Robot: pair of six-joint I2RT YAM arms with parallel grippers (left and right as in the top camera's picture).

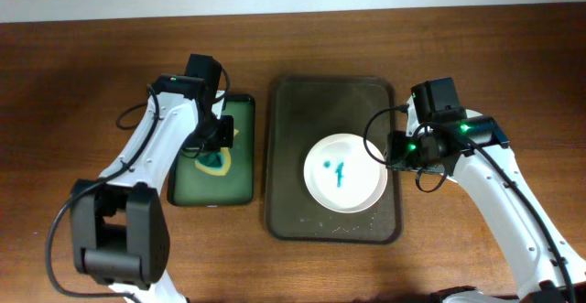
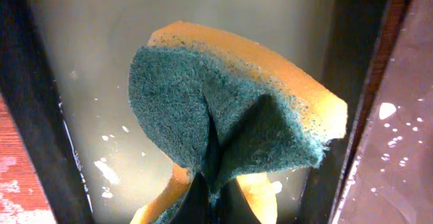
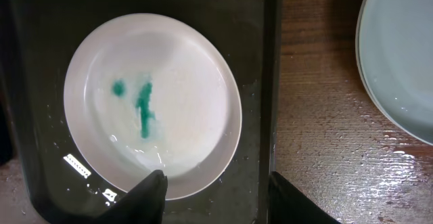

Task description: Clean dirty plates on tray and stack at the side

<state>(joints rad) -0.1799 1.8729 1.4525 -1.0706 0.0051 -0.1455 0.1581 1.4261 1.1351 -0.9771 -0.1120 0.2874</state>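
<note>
Sponge (image 2: 230, 109) clamped in left gripper (image 1: 218, 144), jaws closed on its lower end, grip point hidden under the fold. Green scouring face bulging toward the wrist camera, yellow foam curling behind it along the top edge. Hangs just ahead of the fingertips, over small green tray with a few water drops; touching the tray or not, cannot tell. Dark tray walls on either side of the gripper, white specks on the surface beneath.

Right gripper (image 3: 216, 190) half open, fingers (image 3: 150, 193) closing, holding nothing. Hovers at the edge of tray (image 3: 257, 61). Plate (image 3: 152, 102) ahead of the gripper and off to the tray side, lying flat on the tray, near rim just beside one fingertip; contact there unclear. Teal stain (image 3: 142, 105) near the plate's middle: small dot beside a longer streak. Other fingertip past the tray rim, over table (image 3: 318, 156), wood wet and speckled. Second plate (image 3: 399, 55) ahead of the gripper on the table side, resting on the wood outside the tray, well apart from both fingertips, cut off by the frame edge, visible part plain and pale.

Seen from overhead: dirty plate in the tray half nearer the right gripper, close beside it, well apart from the left gripper and sponge.
</note>
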